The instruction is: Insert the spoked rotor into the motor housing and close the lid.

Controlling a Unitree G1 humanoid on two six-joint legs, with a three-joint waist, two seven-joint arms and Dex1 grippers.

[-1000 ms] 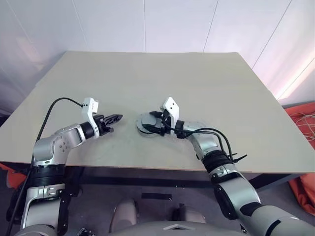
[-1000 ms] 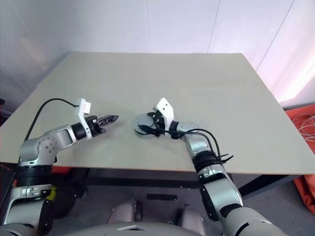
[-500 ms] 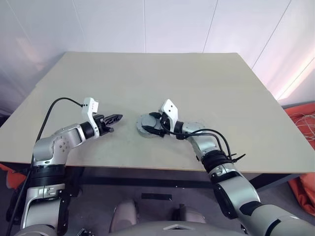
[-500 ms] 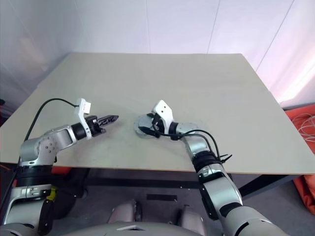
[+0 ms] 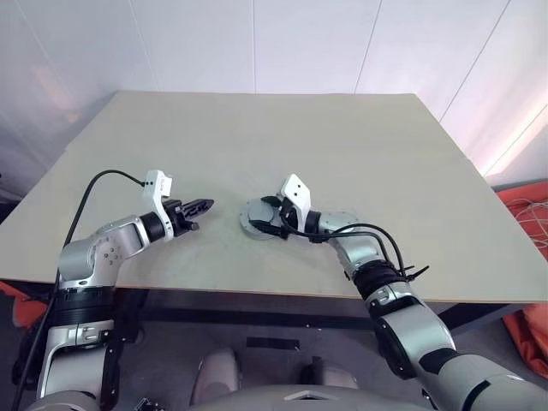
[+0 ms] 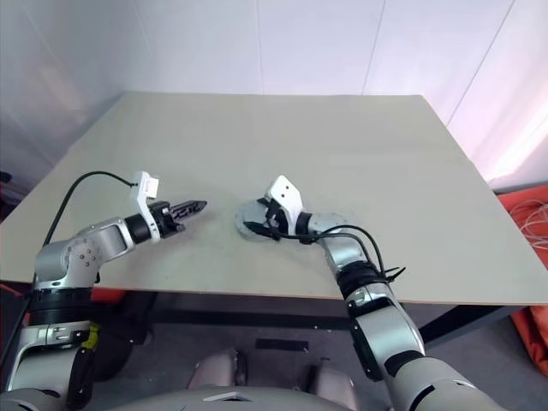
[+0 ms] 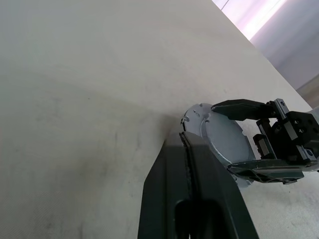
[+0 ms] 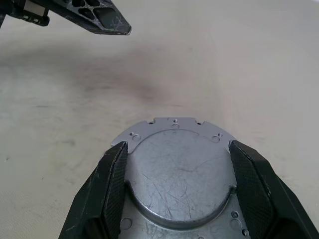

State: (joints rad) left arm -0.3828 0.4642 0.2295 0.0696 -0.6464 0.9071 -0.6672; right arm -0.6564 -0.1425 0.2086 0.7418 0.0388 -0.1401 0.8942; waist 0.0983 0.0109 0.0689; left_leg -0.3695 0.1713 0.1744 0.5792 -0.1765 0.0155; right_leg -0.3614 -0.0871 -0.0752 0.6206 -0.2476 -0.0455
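The lid [image 8: 178, 174], a grey metal disc with a raised round centre and a notched flange with small holes, lies flat on the table near its front middle [image 5: 250, 214]. My right gripper [image 8: 178, 148] reaches over it from the right, one black finger [image 8: 107, 194] pressed against each side of the raised centre, shut on the lid. My left gripper [image 5: 205, 204] hovers a short way to the lid's left, shut and empty, its tip aimed at the lid [image 7: 219, 137]. The spoked rotor and the motor housing are hidden from view; what lies beneath the lid I cannot see.
The beige table [image 5: 257, 137] stretches wide and bare behind both hands. Its front edge [image 5: 257, 291] runs close below the arms. An orange cloth [image 5: 527, 223] lies on the floor past the right edge.
My right wrist has tipped and rolled slightly over the lid, with its fingers still at the lid's sides. The left arm and the lid stay where they were.
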